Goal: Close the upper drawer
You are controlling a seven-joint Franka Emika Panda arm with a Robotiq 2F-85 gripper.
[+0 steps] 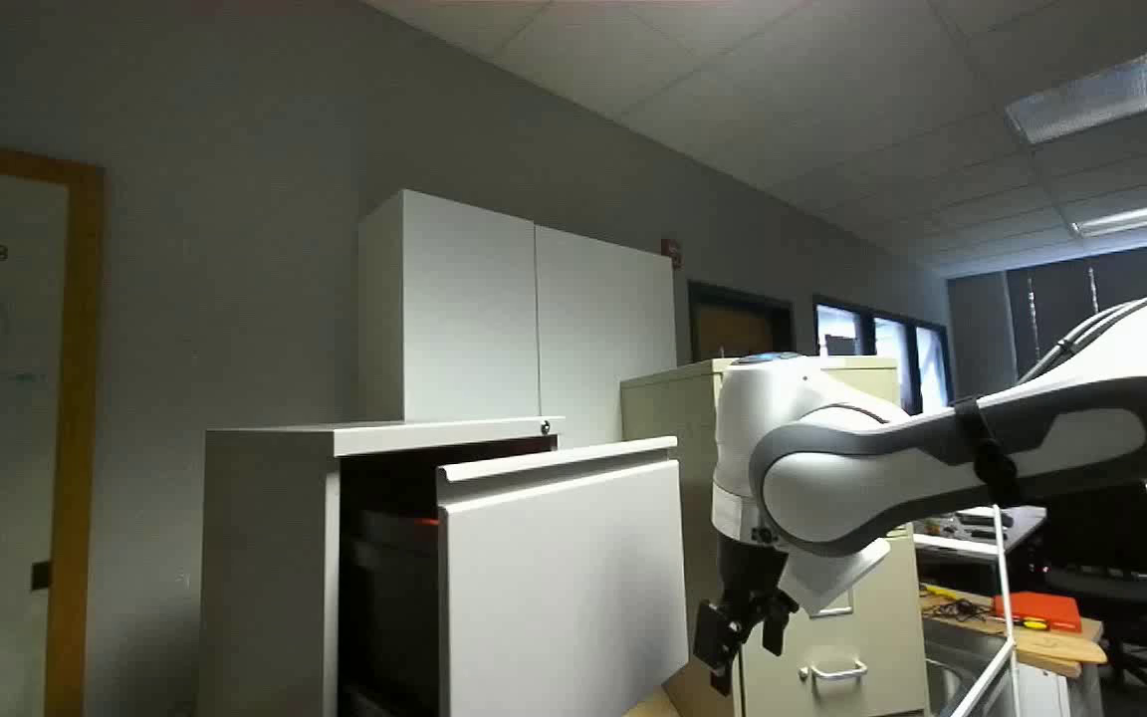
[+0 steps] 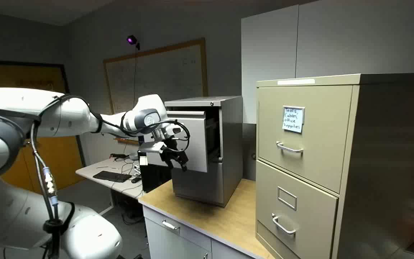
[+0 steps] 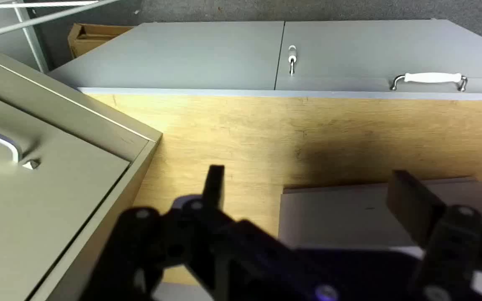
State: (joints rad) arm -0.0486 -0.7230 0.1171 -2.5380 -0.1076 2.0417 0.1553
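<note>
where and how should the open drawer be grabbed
The open drawer is probably best gripped by its top lip, the pincer coming down from above to straddle it: the drawer stands pulled out, seemingly leaving a gap behind that lip, and its flat front shows no handle.

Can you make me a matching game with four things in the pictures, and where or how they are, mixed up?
1. light-grey, flat-fronted upper drawer
2. black two-fingered gripper
3. flat black keyboard
4. white handwritten paper label

A. on a pale-topped desk
B. pulled partly out of a grey metal cabinet
C. on a beige metal filing cabinet
D. jaws spread apart

Right pairs: 1-B, 2-D, 3-A, 4-C
</note>
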